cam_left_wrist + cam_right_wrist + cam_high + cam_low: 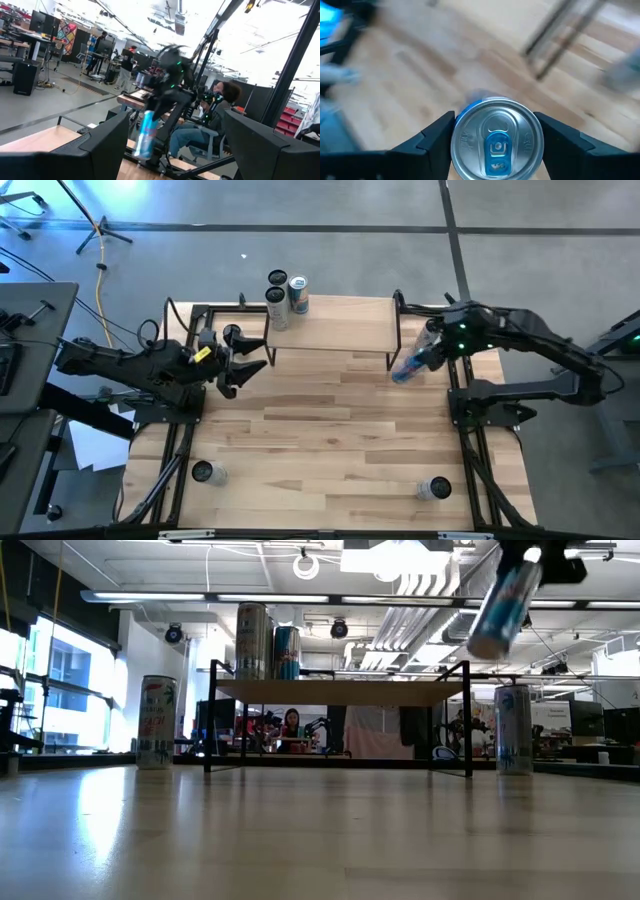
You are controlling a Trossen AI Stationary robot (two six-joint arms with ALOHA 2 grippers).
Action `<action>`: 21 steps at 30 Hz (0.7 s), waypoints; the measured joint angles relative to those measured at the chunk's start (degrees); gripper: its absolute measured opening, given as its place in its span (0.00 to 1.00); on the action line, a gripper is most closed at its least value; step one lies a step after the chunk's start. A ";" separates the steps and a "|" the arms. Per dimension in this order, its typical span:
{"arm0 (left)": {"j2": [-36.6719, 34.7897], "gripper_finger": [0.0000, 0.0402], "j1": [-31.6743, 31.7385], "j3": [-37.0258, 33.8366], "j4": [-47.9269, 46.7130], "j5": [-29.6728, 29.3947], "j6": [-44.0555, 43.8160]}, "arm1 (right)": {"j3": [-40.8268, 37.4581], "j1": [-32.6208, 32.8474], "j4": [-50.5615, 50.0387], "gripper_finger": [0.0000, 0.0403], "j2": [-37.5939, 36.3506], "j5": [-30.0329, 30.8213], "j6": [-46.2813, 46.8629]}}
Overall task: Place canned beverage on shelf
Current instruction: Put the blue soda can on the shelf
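The shelf (335, 323), a light-wood board on thin black legs, stands at the table's far side. Three cans (286, 298) stand upright on its left end. Just off the shelf's right end, a blue-and-silver can (409, 366) hangs tilted in the air with my right gripper (427, 354) shut on it. In the low view this can (505, 598) is above the level of the shelf board (340, 691). Left of the shelf, my left gripper (240, 366) stands open with nothing between its fingers. My right gripper pinches the can near its top rim (461, 131), one finger (436, 138) on each side of the wall. The fingers come from above, slanting down. The can hangs below them, lifted clear of the table, with its bottom end tilted toward the table's left.
Two more cans stand upright near the table's front edge, one at the left (205, 472) and one at the right (436, 489). The shelf board right of its three cans is bare wood. A person (222, 107) sits beyond the table in the left wrist view.
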 joint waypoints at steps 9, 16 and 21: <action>0.07 0.74 0.02 0.00 -0.05 0.00 -0.02 | -0.33 12.96 19.51 0.57 0.37 10.47 -0.55; 0.29 0.74 0.02 -0.02 0.02 -0.16 -0.07 | -12.37 18.00 50.97 0.57 0.68 15.11 -1.43; 0.88 0.74 0.02 -0.11 0.11 -0.27 -0.19 | -18.54 21.97 72.21 0.57 2.45 14.99 -4.83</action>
